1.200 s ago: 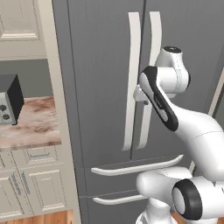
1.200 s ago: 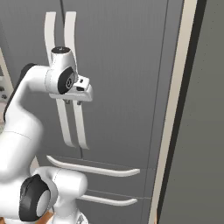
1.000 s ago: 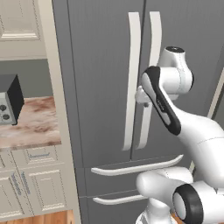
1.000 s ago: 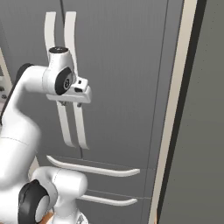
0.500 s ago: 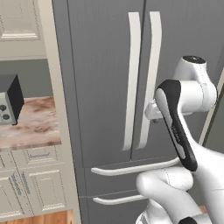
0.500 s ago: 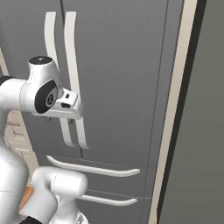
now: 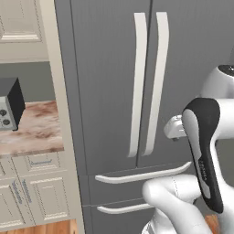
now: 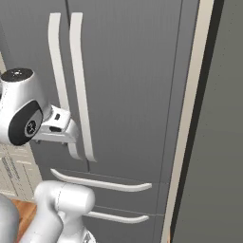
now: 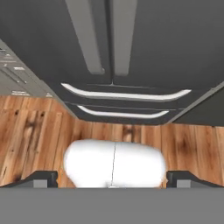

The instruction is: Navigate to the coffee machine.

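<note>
The coffee machine is out of view. A tall dark grey fridge [image 7: 109, 82] with two long pale door handles [image 7: 137, 87] stands straight ahead. My arm is folded in front of it, with the hand [image 8: 57, 126] level with the lower ends of those handles. In the hand view my gripper [image 9: 112, 178] is open and holds nothing; its dark fingertips [image 9: 41, 177] stand far apart. It points down at the wooden floor [image 9: 35, 131] and the fridge's two drawer handles [image 9: 127, 94].
Left of the fridge, past a cream side panel [image 7: 64, 114], a marble counter [image 7: 32, 135] carries a black box-shaped appliance with knobs [image 7: 9, 105], above cream drawers [image 7: 41, 192]. On the right, a cream trim strip [image 8: 190, 118] borders a dark grey wall panel [image 8: 218, 142].
The arm has folded back and down; the hand has sunk from mid-handle height to the handles' lower ends. The fridge and counter hold their places in both base views.
</note>
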Controlling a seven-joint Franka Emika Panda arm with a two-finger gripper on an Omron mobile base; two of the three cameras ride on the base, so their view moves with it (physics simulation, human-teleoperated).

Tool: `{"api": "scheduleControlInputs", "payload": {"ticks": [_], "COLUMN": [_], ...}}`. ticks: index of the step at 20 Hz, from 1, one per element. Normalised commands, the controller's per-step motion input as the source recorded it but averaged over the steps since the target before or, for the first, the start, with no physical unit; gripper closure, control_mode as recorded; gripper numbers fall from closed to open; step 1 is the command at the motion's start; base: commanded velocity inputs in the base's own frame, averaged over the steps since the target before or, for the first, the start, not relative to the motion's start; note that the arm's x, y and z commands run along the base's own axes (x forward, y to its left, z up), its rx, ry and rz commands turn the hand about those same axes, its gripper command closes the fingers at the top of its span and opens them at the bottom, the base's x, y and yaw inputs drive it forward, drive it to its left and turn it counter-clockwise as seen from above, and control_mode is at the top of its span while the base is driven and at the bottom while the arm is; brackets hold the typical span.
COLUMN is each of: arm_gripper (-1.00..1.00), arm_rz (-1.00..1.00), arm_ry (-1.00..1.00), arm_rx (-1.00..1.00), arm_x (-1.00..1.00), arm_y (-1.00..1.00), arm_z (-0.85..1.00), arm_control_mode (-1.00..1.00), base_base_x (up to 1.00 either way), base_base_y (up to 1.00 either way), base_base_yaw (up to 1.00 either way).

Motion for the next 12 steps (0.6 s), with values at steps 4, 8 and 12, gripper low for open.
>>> {"api": "scheduleControlInputs", "payload": {"ticks": [4, 8, 12], "arm_gripper": [-1.00, -1.00, -1.00], "arm_rz": [0.00, 0.00, 0.00], "arm_ry": [0.00, 0.01, 0.03], "arm_rx": [0.00, 0.00, 0.00], "arm_x": [-0.37, -0.33, 0.00], "arm_y": [0.00, -0.01, -0.02], "arm_z": [0.67, 0.54, 0.02], "arm_control_mode": [-1.00, -1.00, 1.00], "base_base_x": [0.00, 0.00, -0.09], "base_base_y": [0.00, 0.00, 0.00], "base_base_yaw": [0.00, 0.00, 0.00]}}
